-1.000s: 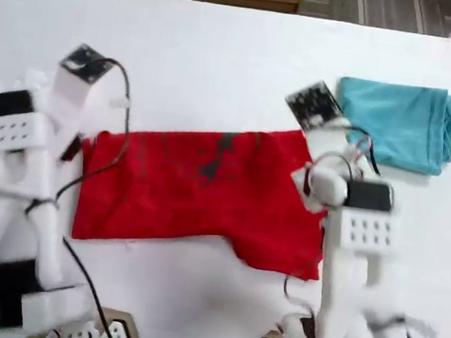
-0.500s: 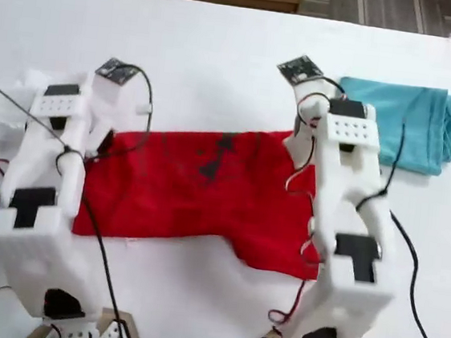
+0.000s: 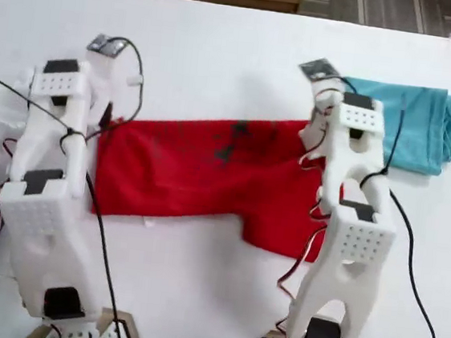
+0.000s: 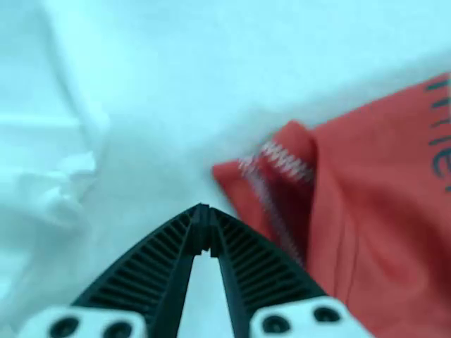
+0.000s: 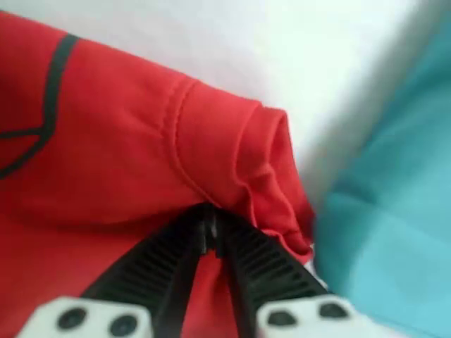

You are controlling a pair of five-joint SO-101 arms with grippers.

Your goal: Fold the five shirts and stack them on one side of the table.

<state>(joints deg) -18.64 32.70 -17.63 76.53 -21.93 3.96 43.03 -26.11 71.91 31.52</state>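
High view: the red shirt (image 3: pixel 193 170) lies flat in the middle of the tabletop (image 3: pixel 222 47), long axis running left edge to right edge. The left arm (image 3: pixel 44 166) sits at one end and the right arm (image 3: pixel 351 198) at the other, with the folded teal shirt (image 3: pixel 408 124) just off the right end and lots of open room toward the far edge. Left wrist view: the left claw (image 4: pixel 203 211) is pinched together on nothing, shirt corner just beside its tip. Right wrist view: the right claw (image 5: pixel 210 215) looks clamped on the bunched hem, teal shirt close by.

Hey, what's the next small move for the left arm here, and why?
Probably open the left gripper and nudge it onto the corner of the red shirt: its jaws are shut over bare table beside the cloth, while the right gripper is closed on the other end.
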